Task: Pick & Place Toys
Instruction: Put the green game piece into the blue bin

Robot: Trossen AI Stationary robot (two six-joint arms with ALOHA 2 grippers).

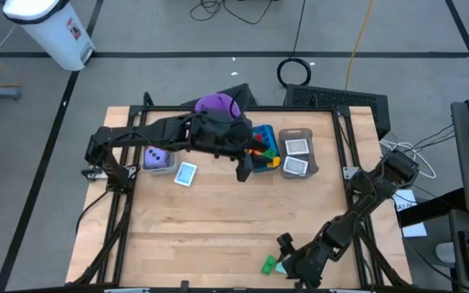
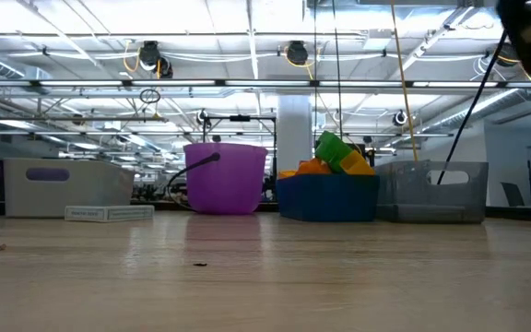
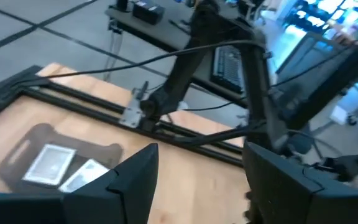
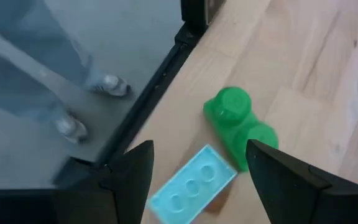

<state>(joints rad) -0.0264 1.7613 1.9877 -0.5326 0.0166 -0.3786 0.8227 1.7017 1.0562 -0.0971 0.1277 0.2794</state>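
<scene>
A green brick (image 4: 238,124) and a light blue brick (image 4: 191,186) lie flat on the wooden table next to its near edge. The green one also shows in the high view (image 1: 269,264). My right gripper (image 4: 197,186) is open over them, its fingers on either side of the light blue brick, touching nothing. It is at the near edge in the high view (image 1: 283,257). My left gripper (image 1: 243,168) is open and empty, above the near side of the blue bin (image 1: 263,140), which is filled with bricks (image 2: 335,157). In the left wrist view (image 3: 197,186) it is above the table.
A purple bucket (image 1: 216,104) stands at the far edge. A grey bin (image 1: 296,155) with two cards is right of the blue bin. A light grey bin (image 1: 158,159) with a purple die and a loose card (image 1: 186,173) lie to the left. The black table frame (image 4: 148,106) runs beside the bricks.
</scene>
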